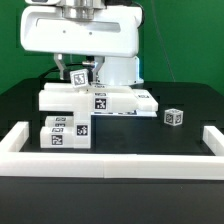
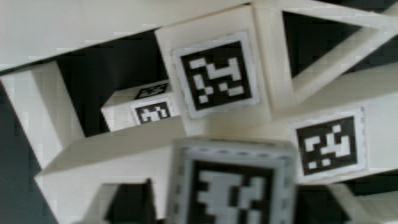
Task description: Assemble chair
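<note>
Chair parts crowd the wrist view, blurred and cut off. Whether the jaws, low over them, grip one cannot be told.

Exterior: looks across the black table from slightly above, well back. Wrist: sits very near the chair parts, seen in both.

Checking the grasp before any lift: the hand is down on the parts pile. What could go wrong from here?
1. The hand is low over a small tagged piece on top of the cluster of chair parts. The grip itself isn't visible, so the piece may slip or twist on a lift.
2. The parts sit packed close together there, so pulling one up could drag its neighbours or knock the front stack beside them.
</note>
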`<state>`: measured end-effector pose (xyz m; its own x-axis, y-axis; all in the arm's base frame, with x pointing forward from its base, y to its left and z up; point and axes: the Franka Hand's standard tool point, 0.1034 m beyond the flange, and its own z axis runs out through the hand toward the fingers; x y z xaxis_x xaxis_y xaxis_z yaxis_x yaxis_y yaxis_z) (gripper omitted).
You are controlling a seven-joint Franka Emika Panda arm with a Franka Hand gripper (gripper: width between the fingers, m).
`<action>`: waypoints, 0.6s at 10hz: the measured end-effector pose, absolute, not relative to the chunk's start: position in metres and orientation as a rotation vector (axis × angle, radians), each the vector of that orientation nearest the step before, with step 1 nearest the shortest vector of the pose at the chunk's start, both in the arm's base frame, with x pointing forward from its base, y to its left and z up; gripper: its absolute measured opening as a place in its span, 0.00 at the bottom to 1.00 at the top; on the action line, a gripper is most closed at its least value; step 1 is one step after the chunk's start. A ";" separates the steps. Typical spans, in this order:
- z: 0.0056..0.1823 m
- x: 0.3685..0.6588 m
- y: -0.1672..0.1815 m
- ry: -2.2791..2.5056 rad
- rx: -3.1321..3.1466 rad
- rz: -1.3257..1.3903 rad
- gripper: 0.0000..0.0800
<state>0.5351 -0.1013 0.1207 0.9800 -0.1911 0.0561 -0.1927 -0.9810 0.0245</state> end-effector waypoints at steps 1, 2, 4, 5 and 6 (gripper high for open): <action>0.121 0.535 -0.102 -0.301 3.096 0.083 0.36; 0.121 0.535 -0.102 -0.301 3.096 0.083 0.36; 0.121 0.535 -0.102 -0.316 3.095 0.084 0.36; 0.121 0.535 -0.102 -0.351 3.092 0.084 0.36; 0.121 0.535 -0.102 -0.352 3.091 0.084 0.36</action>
